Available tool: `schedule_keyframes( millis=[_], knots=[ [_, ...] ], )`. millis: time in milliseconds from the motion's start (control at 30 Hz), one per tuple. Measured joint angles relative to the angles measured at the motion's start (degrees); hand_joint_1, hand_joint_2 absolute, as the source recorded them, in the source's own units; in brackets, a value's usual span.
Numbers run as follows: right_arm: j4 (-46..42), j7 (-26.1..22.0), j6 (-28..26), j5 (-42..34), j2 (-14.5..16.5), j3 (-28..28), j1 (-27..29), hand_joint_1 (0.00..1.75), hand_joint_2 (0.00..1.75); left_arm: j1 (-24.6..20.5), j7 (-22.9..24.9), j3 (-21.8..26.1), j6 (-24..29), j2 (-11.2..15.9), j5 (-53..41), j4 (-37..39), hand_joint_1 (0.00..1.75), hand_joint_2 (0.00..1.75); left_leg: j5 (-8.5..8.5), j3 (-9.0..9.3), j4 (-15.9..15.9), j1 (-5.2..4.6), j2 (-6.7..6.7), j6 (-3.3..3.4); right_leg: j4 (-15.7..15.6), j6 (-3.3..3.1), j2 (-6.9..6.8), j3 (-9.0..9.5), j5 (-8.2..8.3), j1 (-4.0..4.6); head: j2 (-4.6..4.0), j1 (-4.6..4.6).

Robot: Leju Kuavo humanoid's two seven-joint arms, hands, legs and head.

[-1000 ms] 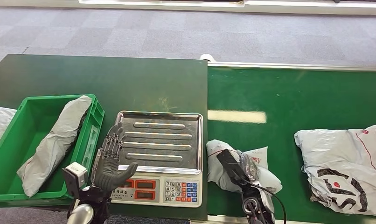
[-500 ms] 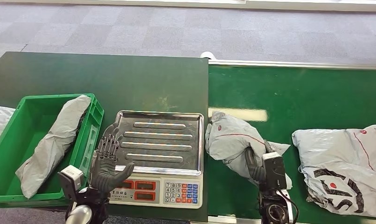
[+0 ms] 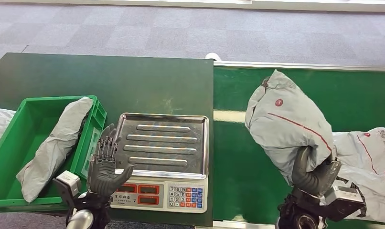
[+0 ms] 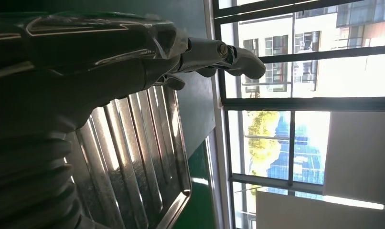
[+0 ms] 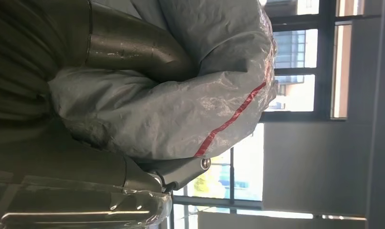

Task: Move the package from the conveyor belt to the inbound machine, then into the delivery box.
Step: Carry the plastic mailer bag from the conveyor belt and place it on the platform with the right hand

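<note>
right robot hand point(image 3: 315, 174) has the grey package point(image 3: 288, 129) gripped from underneath and held up over the conveyor belt point(image 3: 238, 171), probably so it clears the scale point(image 3: 162, 148), while the left robot hand point(image 3: 104, 164) just waits empty, fingers spread, by the tray

The head view is evenly and brightly lit from above and sharp across the frame. A pale rectangular glare lies on the green belt point(image 3: 295, 109), and soft highlights run along the ridges of the metal tray point(image 3: 163, 143). Shadows under things are faint. In both wrist views the windows point(image 4: 295, 119) are blown out, so the near parts sit dark and backlit. The left robot hand point(image 4: 109, 62) is dim and slightly soft, with bright streaks on its cover. The grey package point(image 5: 181, 95) catches window light, its plastic wrinkles glinting
</note>
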Motion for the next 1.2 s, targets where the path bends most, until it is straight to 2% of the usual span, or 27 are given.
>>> schedule_keyframes(
  millis=[300,367,467,600,700,767,900,1033,1200],
  knots=[
    [-3.6,-0.6,-0.8,0.4,0.7,-0.5,0.4,1.75,1.75,0.0,-0.5,0.1,0.5,-0.2,0.5,0.0,0.00,1.75,0.00,0.00,0.0,0.00,-0.02,0.00,0.0,0.00,0.00,0.01,0.00,0.00,0.00,0.00],
    [-3.8,-1.4,-1.5,2.6,0.7,-0.1,0.4,1.75,1.75,0.0,-1.5,0.1,1.7,-0.3,0.7,-0.2,0.00,1.75,0.00,-0.01,0.0,0.00,-0.01,0.00,0.0,0.00,0.00,0.02,0.00,0.00,0.00,0.01],
    [-4.1,-1.0,-3.0,10.0,0.4,2.0,-0.8,1.75,1.75,0.2,-3.7,0.2,5.4,-0.4,1.3,-1.3,0.00,1.75,0.00,-0.02,0.0,0.00,0.02,0.00,0.0,-0.01,0.01,0.03,0.01,0.01,0.00,0.00],
    [-3.1,3.0,-3.8,22.1,-0.7,7.7,-5.6,1.75,1.75,0.6,-4.7,0.2,13.4,-0.7,0.9,-6.1,0.00,1.75,0.02,0.00,0.0,0.01,0.02,-0.01,0.0,-0.02,0.01,0.03,0.02,0.01,0.00,0.00],
    [0.3,6.4,-4.4,30.2,-2.1,13.0,-10.9,1.75,1.75,0.5,-4.7,0.0,16.7,-0.7,0.8,-9.2,0.00,1.75,0.05,0.02,0.0,0.01,0.01,0.00,0.0,-0.02,0.00,0.07,0.02,0.01,0.00,0.01],
    [3.4,7.5,-5.5,33.3,-3.2,16.2,-14.0,1.75,1.75,0.5,-4.7,0.0,19.6,-0.5,0.3,-10.3,0.00,1.75,0.06,0.02,0.0,0.01,-0.01,0.00,0.0,-0.02,-0.02,0.08,0.02,0.01,0.00,0.02],
    [10.1,8.6,-7.6,36.5,-5.8,22.6,-18.9,1.75,1.75,0.5,-4.7,0.1,30.6,0.8,-0.7,-11.6,0.00,1.75,0.05,0.00,0.0,0.01,-0.03,0.00,0.0,-0.02,-0.01,0.07,0.02,0.01,0.00,0.00],
    [18.2,9.1,-8.8,39.7,-8.0,29.3,-24.0,1.75,1.75,0.5,-4.7,0.5,30.4,2.0,0.5,-13.5,0.00,1.75,0.05,-0.02,0.0,0.01,-0.03,0.00,0.0,-0.02,-0.02,0.04,0.02,0.01,0.00,0.00],
    [27.6,8.6,-8.6,41.4,-9.3,36.4,-29.1,1.75,1.75,0.5,-4.7,0.6,30.0,2.6,0.7,-15.2,0.00,1.75,0.05,-0.04,0.0,0.01,-0.04,0.00,0.0,-0.02,-0.03,0.04,0.02,0.01,0.00,0.01]
  ],
)
